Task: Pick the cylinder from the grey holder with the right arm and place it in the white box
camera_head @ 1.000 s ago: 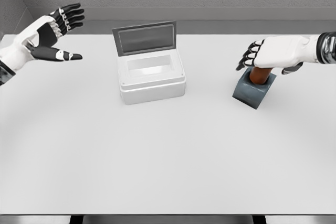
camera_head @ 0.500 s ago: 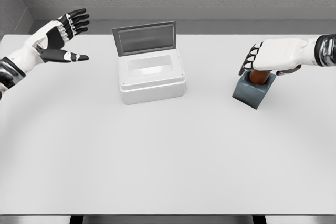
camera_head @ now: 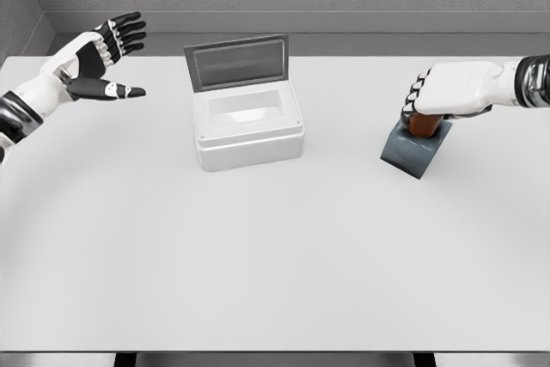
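Note:
A brown cylinder (camera_head: 423,125) stands in the grey holder (camera_head: 414,152) at the right of the table. My right hand (camera_head: 434,96) sits over the cylinder's top with its fingers curled down around it; only the cylinder's lower part shows under the palm. The white box (camera_head: 247,132) stands left of centre with its lid (camera_head: 238,62) raised at the back, and its inside looks empty. My left hand (camera_head: 101,58) hovers at the far left above the table, fingers spread, holding nothing.
The white table (camera_head: 275,255) stretches wide in front of the box and holder. A grey wall runs along the table's far edge.
My right hand's fingers have curled down from a spread pose and closed around the cylinder's top. The left hand has shifted slightly toward the front and drifted right.

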